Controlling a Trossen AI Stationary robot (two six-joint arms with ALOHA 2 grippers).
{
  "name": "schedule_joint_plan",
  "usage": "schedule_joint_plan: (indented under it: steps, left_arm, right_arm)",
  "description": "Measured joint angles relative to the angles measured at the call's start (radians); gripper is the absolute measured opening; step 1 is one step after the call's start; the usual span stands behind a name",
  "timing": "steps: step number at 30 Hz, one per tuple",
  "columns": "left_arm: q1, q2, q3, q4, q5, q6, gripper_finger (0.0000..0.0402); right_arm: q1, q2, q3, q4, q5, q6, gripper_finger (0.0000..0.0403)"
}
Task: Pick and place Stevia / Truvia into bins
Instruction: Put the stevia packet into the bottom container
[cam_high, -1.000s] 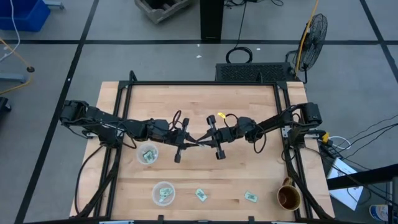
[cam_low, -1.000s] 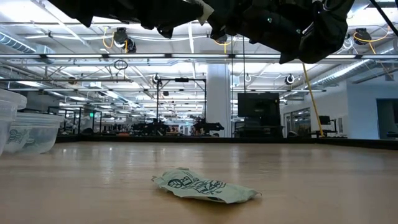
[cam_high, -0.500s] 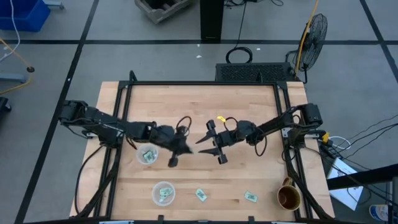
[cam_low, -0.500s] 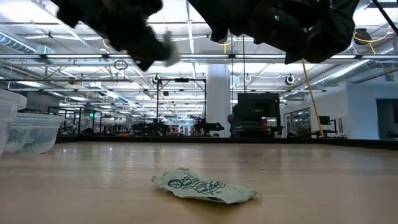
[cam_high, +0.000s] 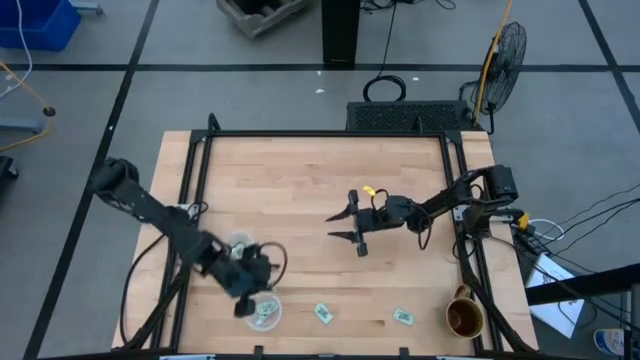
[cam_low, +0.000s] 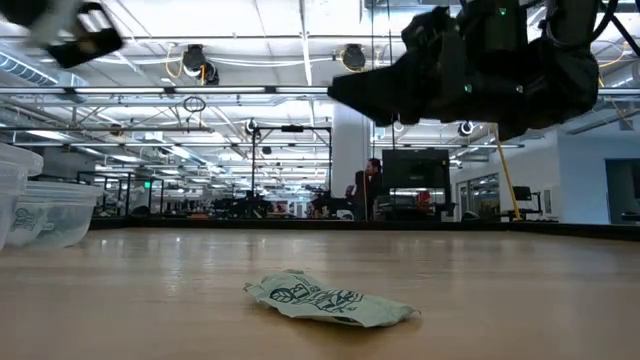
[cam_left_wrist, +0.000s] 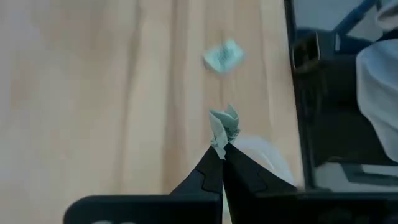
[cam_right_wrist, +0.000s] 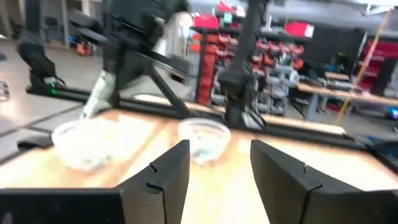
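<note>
In the left wrist view my left gripper (cam_left_wrist: 222, 157) is shut on a crumpled pale green and white sachet (cam_left_wrist: 224, 124). From above, this gripper (cam_high: 250, 292) hangs at the near left, beside the near clear cup (cam_high: 266, 316), which holds sachets. The far cup (cam_high: 238, 247) also holds some. My right gripper (cam_high: 338, 225) stands open above the table's middle with nothing between its fingers. Two more sachets (cam_high: 323, 313) (cam_high: 403, 316) lie flat near the front edge; the low view shows one sachet (cam_low: 330, 300) lying flat. My left gripper pinches one end of the sachet (cam_left_wrist: 219, 144) between its two fingertips. The rest of the sachet sticks out past the fingertips, crumpled and clear of the table.
A brown-gold mug (cam_high: 463, 318) stands at the near right corner. Black frame rails (cam_high: 190, 180) run along the table's left, right and far sides. Bare wood lies between the two arms and toward the far edge.
The two grippers met at the table's middle. My right gripper has opened and drawn back a little toward the right edge. My left gripper, shut on the sachet, has swung toward the near left and now hangs by the near cup.
</note>
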Motion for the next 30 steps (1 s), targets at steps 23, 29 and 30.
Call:
schedule_joint_plan:
  steps: [23, 29, 30]
  left_arm:
    - [-0.093, 0.258, -0.001, -0.009, 0.166, -0.451, 0.0045]
    - [-0.059, 0.240, 0.000, 0.067, 0.186, -0.433, 0.0046]
    - [-0.053, 0.239, 0.001, 0.098, 0.200, -0.420, 0.0046]
  right_arm:
    - [-0.017, 0.001, -0.025, 0.025, 0.026, 0.002, 0.0159]
    - [-0.017, 0.000, -0.025, 0.033, 0.026, 0.002, 0.0160]
    - [-0.017, 0.000, -0.025, 0.033, 0.026, 0.002, 0.0161]
